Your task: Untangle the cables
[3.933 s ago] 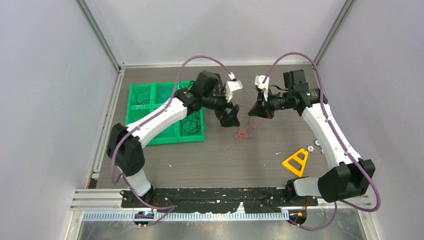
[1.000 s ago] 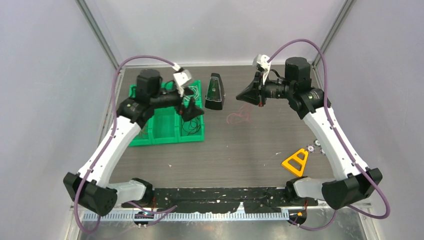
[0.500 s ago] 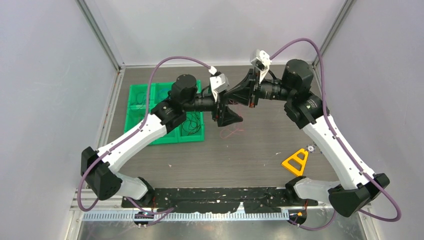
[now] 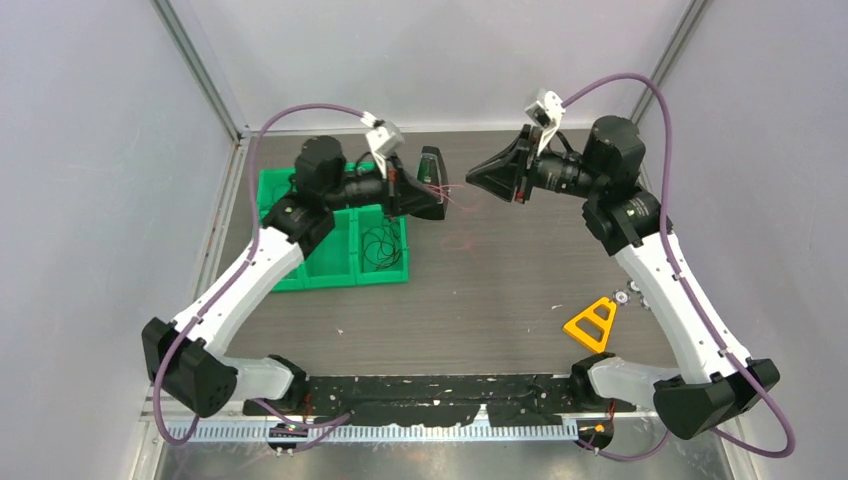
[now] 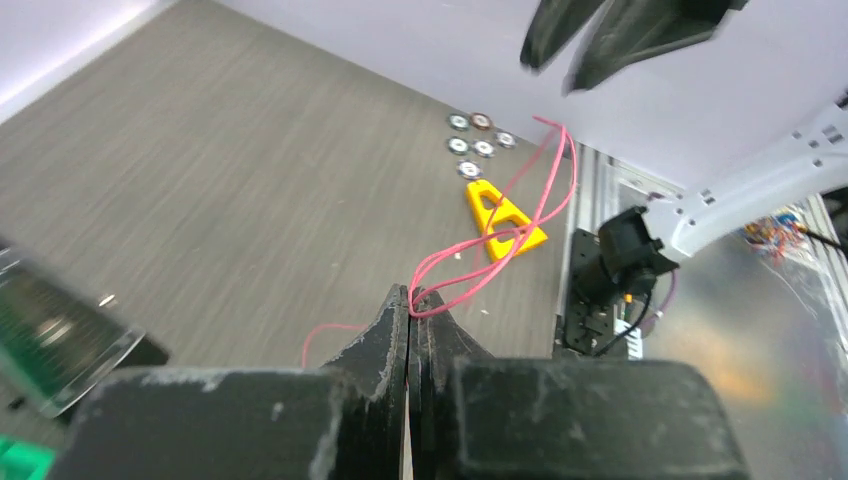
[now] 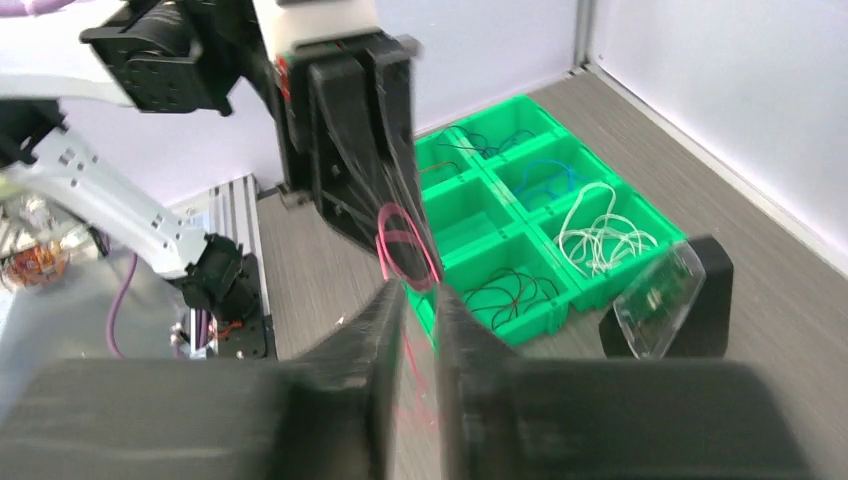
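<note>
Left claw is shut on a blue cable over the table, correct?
Not quite: the colour is wrong. The left wrist view shows the left claw shut on a red cable, not a blue one, over the table.

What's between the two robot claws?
A thin red cable loops from the shut left gripper up toward the right gripper. The left wrist view shows it best.
</note>
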